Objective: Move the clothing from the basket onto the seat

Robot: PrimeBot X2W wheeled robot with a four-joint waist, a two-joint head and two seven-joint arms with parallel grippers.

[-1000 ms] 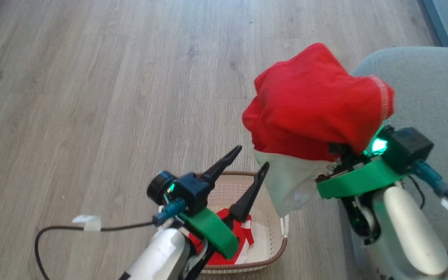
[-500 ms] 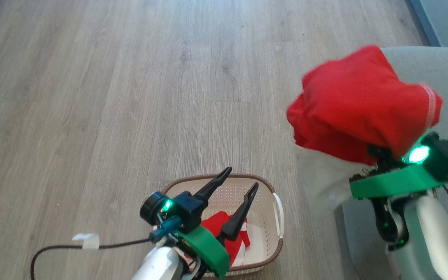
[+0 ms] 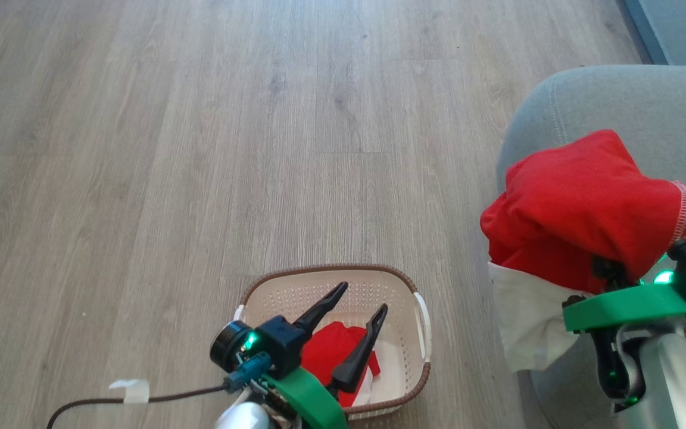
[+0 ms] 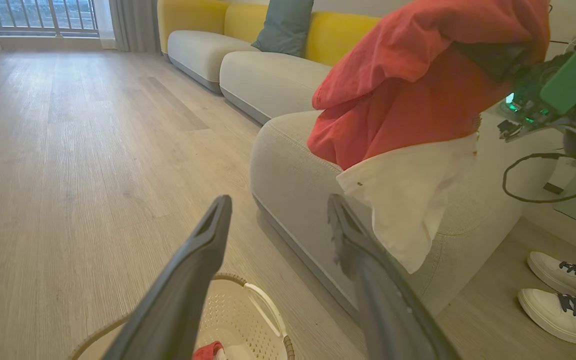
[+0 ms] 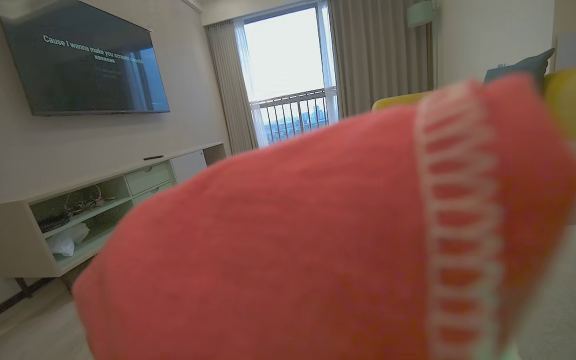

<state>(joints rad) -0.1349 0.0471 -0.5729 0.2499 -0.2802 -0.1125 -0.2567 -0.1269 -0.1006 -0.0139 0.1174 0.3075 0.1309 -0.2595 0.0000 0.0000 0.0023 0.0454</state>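
The right claw (image 3: 606, 269) is closed on a red garment (image 3: 581, 214), which drapes over it and hides its fingers (the white lining hangs below the claw, toward the wooden floor (image 3: 200, 149)). Claw and garment hover over the rounded corner of the grey seat (image 3: 617, 101), the lining dangling beside the seat's edge. The left claw (image 3: 363, 297) stands wide open and empty, directly above the cream basket (image 3: 405, 333), its fingers touching nothing. Beneath it, inside the basket, lies a second red garment (image 3: 328, 351) with white trim. The basket sits on the floor just beside the seat, to the right claw's left.
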